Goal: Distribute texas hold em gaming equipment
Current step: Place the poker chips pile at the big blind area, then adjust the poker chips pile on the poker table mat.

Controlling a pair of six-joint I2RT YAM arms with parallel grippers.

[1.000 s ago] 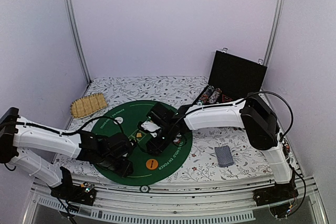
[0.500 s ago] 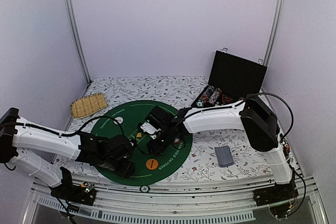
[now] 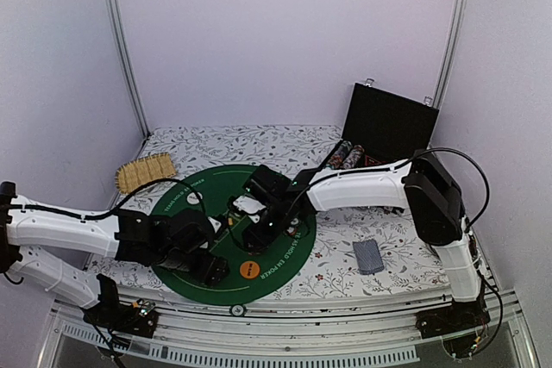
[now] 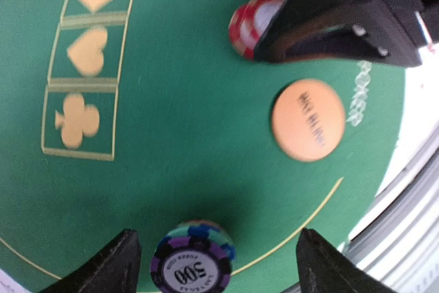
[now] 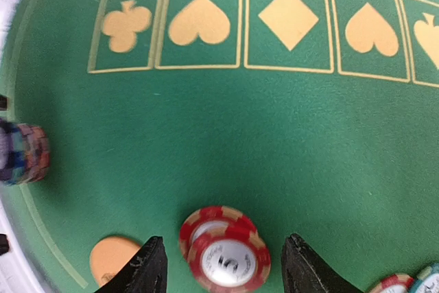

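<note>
- Your right arm (image 3: pixel 362 187) reaches left across the green felt mat (image 3: pixel 207 183); your left arm (image 3: pixel 69 226) lies low along the near edge, wrist over the felt's near rim.
- Overhead alone shows you the card deck (image 3: pixel 368 256), off the felt at right, long axis running roughly near-to-far.
- Right gripper (image 5: pixel 225 238): fingers spread, straddling the red 5 chip stack (image 5: pixel 225 255); narrow gaps either side.
- Left gripper (image 4: pixel 218 232): fingers wide apart around the purple 500 chip stack (image 4: pixel 194 265), not touching.
- Only your wrist views show both stacks: flat, faces up.
- Orange button (image 4: pixel 307 120) lies flat near both.
</note>
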